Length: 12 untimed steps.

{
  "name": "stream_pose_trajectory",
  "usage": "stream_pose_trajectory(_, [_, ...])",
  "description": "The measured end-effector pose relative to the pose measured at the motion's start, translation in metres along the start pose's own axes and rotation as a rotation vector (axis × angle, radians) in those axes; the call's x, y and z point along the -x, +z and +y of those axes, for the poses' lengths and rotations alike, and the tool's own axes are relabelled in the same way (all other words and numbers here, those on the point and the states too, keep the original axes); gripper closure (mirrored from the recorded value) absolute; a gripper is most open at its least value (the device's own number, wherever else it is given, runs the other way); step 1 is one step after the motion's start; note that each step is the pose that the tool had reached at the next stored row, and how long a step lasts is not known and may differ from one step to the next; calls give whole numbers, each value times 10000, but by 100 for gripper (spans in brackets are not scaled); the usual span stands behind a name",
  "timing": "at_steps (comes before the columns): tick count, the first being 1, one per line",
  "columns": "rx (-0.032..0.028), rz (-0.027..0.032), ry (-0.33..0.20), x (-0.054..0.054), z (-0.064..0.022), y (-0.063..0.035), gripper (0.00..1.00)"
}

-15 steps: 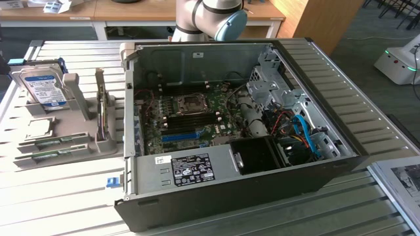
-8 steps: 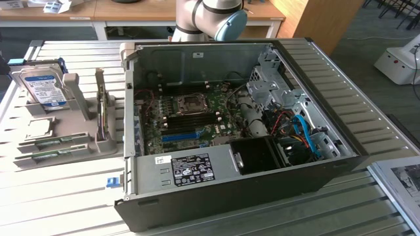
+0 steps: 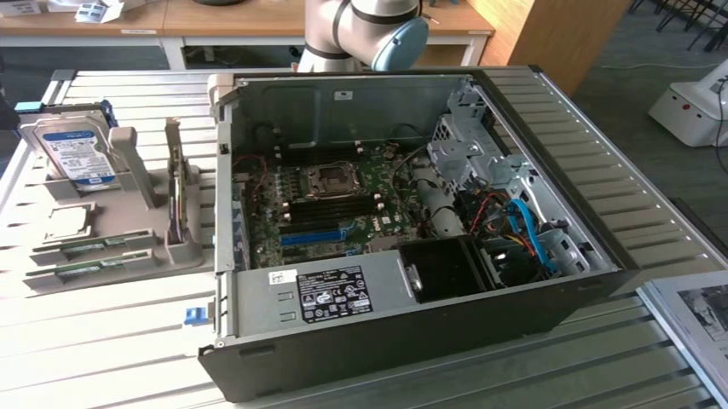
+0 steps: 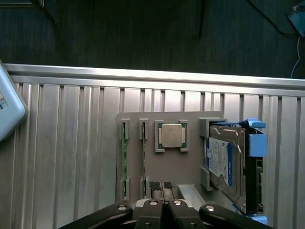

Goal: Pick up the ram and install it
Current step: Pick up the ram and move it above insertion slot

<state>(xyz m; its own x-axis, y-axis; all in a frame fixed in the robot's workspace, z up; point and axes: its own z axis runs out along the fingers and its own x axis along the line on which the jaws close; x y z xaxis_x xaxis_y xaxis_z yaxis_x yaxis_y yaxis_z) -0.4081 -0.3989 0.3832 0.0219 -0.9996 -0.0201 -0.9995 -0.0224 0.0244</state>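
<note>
Wrist view: gripper [image 4: 161,191] pinched closed (seemingly empty) above the grey holder [image 4: 167,167], near the ram [image 4: 143,152].

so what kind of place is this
Probably a robotics lab or workshop for computer assembly: an open computer case sits on a slatted metal table, beside a grey parts holder with a hard drive, a robot arm behind.

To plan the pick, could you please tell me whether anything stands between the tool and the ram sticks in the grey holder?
Nothing visible does. The two ram sticks lie uncovered in their slots in the grey holder; the processor and hard drive sit beside them, not over them. The shut tool is above the holder's edge.
</note>
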Motion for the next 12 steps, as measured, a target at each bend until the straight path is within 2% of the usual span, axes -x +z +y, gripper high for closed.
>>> stream_pose_trajectory(6, [-5,-1,1,0,1,6,90])
stream_pose_trajectory(12, [-5,-1,1,0,0,54,90])
